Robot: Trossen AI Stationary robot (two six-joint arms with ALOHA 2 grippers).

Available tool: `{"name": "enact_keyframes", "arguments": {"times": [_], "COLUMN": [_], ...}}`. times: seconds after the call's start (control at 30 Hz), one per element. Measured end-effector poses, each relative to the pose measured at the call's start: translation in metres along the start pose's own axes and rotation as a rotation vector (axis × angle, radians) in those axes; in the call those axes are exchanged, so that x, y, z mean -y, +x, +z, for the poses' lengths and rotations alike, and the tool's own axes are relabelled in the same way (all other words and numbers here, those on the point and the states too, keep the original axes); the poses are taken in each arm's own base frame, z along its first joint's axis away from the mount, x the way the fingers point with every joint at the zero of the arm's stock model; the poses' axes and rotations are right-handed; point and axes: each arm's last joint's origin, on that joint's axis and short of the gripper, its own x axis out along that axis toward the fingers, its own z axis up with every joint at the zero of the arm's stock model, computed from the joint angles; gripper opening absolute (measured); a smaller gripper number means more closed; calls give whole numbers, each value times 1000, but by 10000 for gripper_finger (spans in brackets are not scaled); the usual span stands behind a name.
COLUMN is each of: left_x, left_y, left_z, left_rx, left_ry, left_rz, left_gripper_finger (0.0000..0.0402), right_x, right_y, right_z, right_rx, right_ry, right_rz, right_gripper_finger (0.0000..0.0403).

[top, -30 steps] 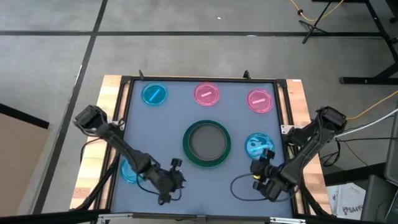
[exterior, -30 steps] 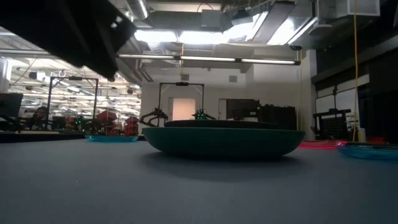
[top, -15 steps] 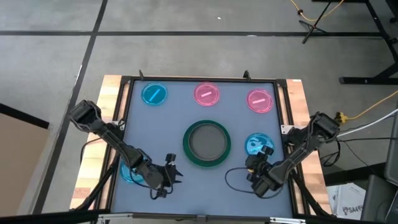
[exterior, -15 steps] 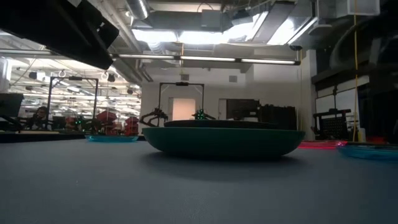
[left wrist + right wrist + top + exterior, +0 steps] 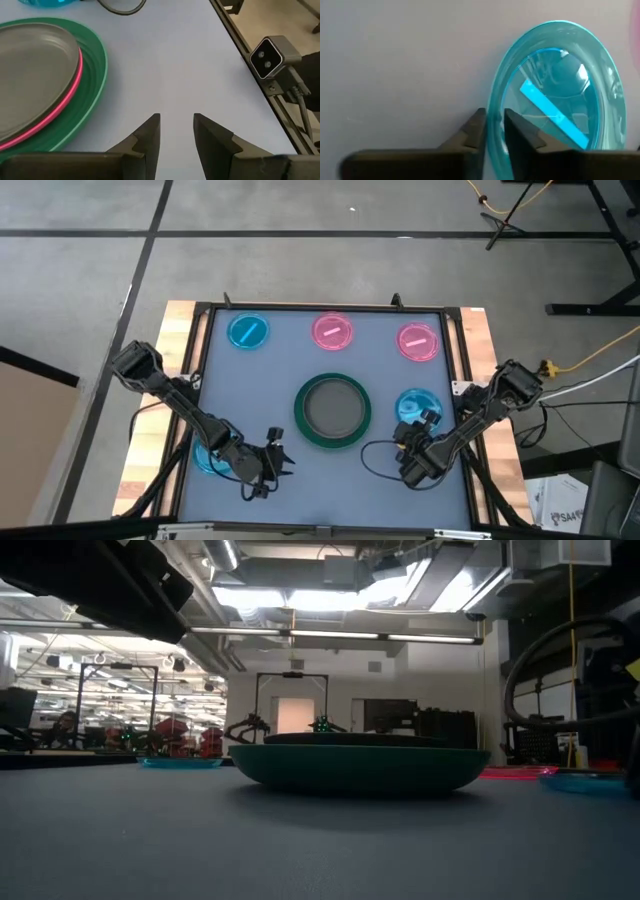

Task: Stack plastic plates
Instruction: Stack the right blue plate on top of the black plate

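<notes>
At the middle of the grey table (image 5: 270,380) sits the large dark green plate (image 5: 332,411), with a pink-rimmed plate (image 5: 30,90) nested inside it, its inner face looking grey. Along the far edge of the table lie three small plates well apart: a blue one (image 5: 248,332) on the left, a pink one (image 5: 333,331) in the middle and another pink one (image 5: 418,341) on the right. Near the table's right side, the right gripper (image 5: 418,430) is closing on the rim of a small translucent blue plate (image 5: 555,90), its fingers around the near edge. Another small blue plate (image 5: 205,458) lies near the front left, partly under the left arm. Just beside it, the left gripper (image 5: 275,460) hangs over bare table, fingers parted and holding nothing.
</notes>
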Motion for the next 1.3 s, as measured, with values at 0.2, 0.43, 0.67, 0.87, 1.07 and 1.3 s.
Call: {"name": "enact_keyframes", "arguments": {"times": [0.2, 0.43, 0.67, 0.87, 1.07, 1.3], "left_x": [0, 1, 1, 0, -4, -6], "left_y": [0, 0, 0, -4, -21, -30], "left_z": [1, 1, 1, 3, 15, 18], "left_rx": [9, 13, 13, 11, 45, 42], "left_ry": [-5, -6, -7, -26, -43, -41], "left_rz": [-4, -7, -7, -10, -38, -39], "left_gripper_finger": [112, 112, 112, 112, 112, 111], "right_x": [3, 3, 0, -4, -11, -15], "right_y": [0, -1, -15, -33, -53, -74], "right_z": [-1, 0, 10, 21, 37, 67], "right_rx": [-14, -10, 60, 122, 223, 319], "right_ry": [-84, -140, -197, -231, -267, -326], "right_rz": [-29, -34, -51, -53, -35, -11], "right_gripper_finger": [8, 3, 1, 1, 0, 0]}}
